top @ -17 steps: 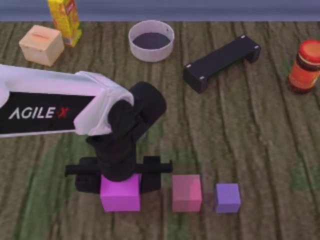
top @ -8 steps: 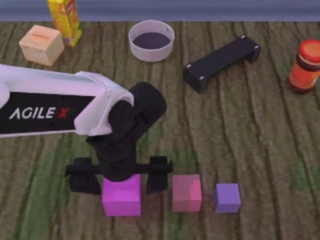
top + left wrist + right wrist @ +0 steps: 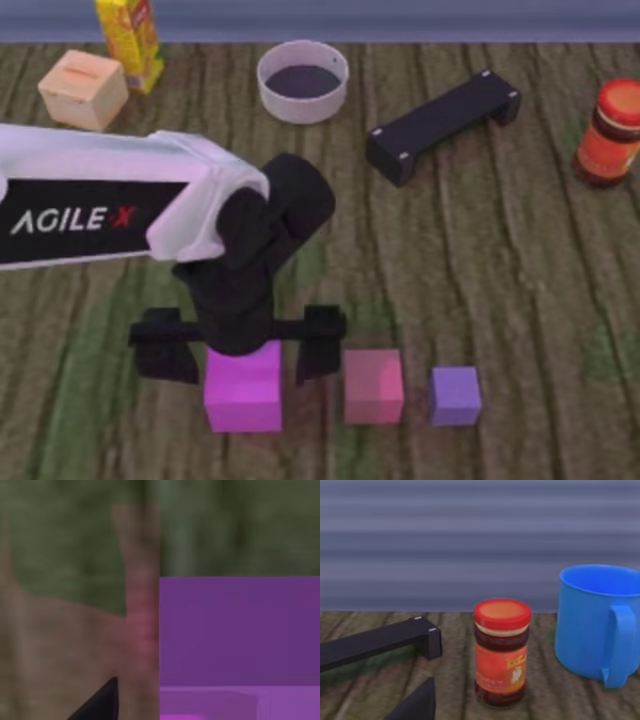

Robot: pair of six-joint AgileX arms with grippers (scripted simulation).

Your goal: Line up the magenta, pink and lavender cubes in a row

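Left gripper (image 3: 238,352) jaws spread wide astride the magenta cube (image 3: 243,392) at the desk's six o'clock; pink cube (image 3: 373,386) and lavender cube (image 3: 456,395) alongside. Rigid, light, likely best pinched on flat opposite faces.

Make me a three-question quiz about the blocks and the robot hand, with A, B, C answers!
1. Which cube is in the middle of the row?
A. magenta
B. pink
C. lavender

2. How many cubes are in the row?
A. two
B. three
C. five

3. What is the left pincer doing?
A. open, a finger either side of the magenta cube
B. shut on the pink cube
C. over the bowl

Answers:
1 B: the pink cube sits between the magenta cube and the lavender cube.
2 B: three show.
3 A: the left pincer has its fingers spread beside that cube.
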